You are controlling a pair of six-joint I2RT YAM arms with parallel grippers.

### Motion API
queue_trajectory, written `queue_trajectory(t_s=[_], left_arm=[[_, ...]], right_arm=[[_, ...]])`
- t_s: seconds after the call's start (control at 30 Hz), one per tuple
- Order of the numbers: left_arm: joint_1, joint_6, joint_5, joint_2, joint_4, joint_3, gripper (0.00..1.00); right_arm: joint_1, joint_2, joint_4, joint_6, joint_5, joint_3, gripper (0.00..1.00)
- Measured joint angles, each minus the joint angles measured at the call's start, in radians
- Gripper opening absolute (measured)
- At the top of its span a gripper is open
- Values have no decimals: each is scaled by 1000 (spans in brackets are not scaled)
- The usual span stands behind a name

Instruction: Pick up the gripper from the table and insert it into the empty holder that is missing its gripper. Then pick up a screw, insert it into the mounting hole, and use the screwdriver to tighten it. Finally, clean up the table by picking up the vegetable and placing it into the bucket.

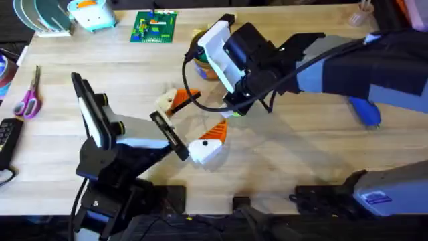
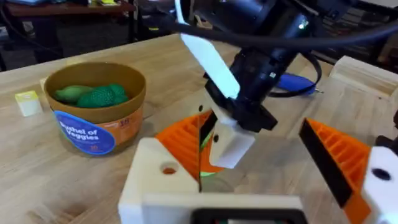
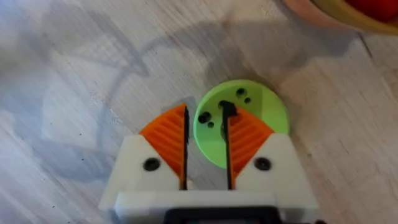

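I am looking first at the bucket [image 2: 94, 111], which is sitting toward the far edge of the table [image 1: 301, 154], near its middle. It is holding two green toy pieces: a paler smooth one and a darker knobbly one, the vegetable [image 2: 104, 96], lying side by side below the rim. A small yellow-topped block [image 2: 27, 102] is standing on the table just beside the bucket.

My right gripper [image 3: 206, 146] is pointing down at the table near its centre, over a lime-green disc [image 3: 244, 118]. Its fingers are standing narrowly apart, nearly closed, and a small dark screw [image 3: 227, 111] is sitting at the tip of one orange pad; I cannot tell whether the pads are actually pinching it. More small dark screws are lying on the disc's face.

My left gripper [image 1: 192, 122] is reaching in from the near left corner toward the same spot. Its fingers are spread wide with nothing between them, and each white mount is carrying an orange ribbed tip. In the left wrist view the right gripper is hanging just ahead, between those two open fingers.

The screwdriver [image 1: 364, 111] is lying well apart toward the right edge of the table, partly covered by my right arm. Purple-handled scissors [image 1: 29, 97] are lying near the left edge.
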Motion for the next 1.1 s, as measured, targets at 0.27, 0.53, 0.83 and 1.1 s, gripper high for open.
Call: queue_trajectory(t_s=[0.27, 0.53, 0.83, 1.1], left_arm=[[0, 0, 0, 0, 0, 0, 993], [0, 0, 0, 0, 0, 0, 992], [0, 0, 0, 0, 0, 0, 993], [0, 0, 0, 0, 0, 0, 993]], right_arm=[[1, 16, 6, -1, 14, 2, 149], [-3, 16, 7, -1, 11, 2, 8], [-57, 10, -1, -1, 8, 2, 7], [-73, -76, -25, 0, 10, 2, 7]])
